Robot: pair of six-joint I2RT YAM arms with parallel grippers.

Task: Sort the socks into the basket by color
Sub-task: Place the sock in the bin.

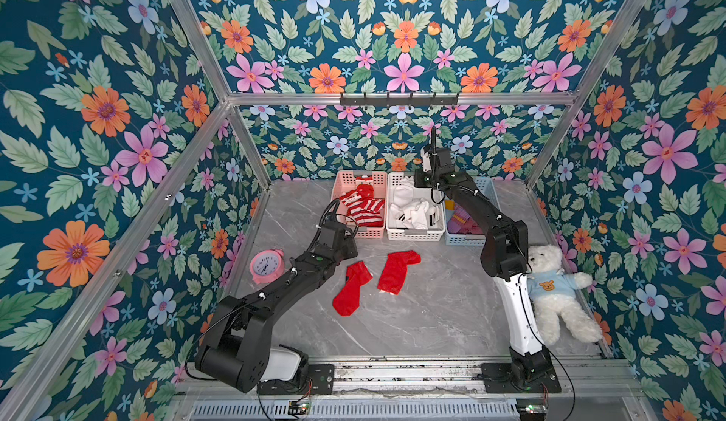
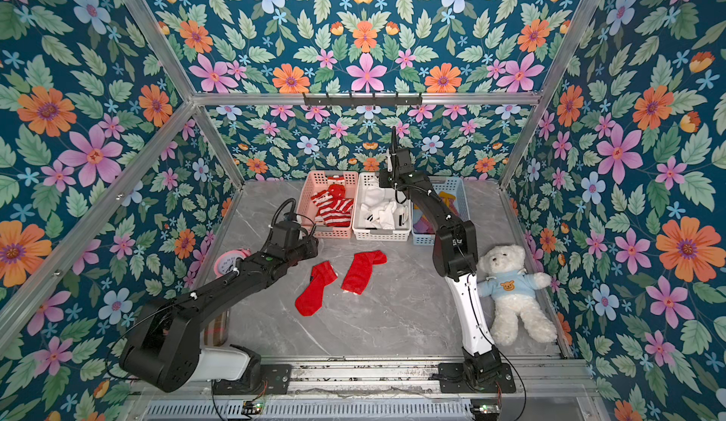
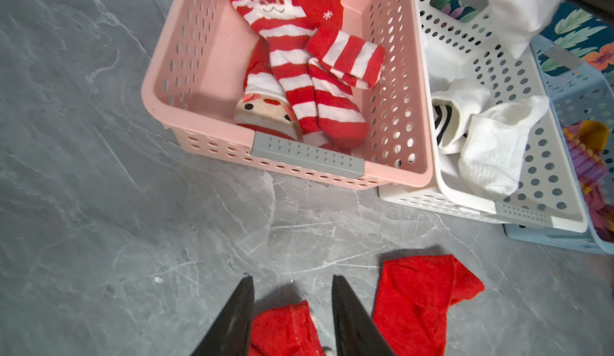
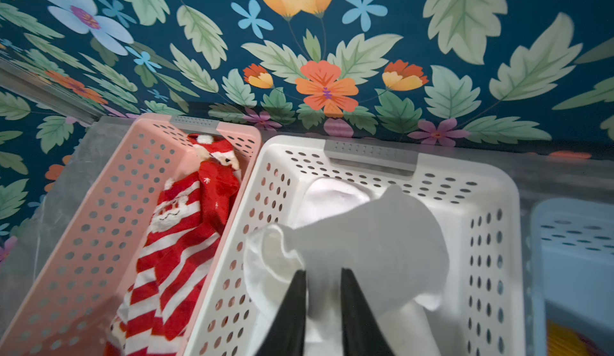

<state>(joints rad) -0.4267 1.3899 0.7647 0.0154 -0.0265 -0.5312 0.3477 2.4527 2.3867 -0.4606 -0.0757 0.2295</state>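
Top pair: two side-by-side eyes, high and well back from the white basket (image 1: 415, 235), looking down across the table (image 1: 432, 321) toward it; both top views share nearly the whole scene.
Left wrist: low over the table, near the white basket's (image 3: 498, 72) front, facing it slantwise.
Right wrist: close above the white basket (image 4: 481, 238), facing the flowered wall (image 4: 332, 82) behind it.
Shared by all: the white basket.
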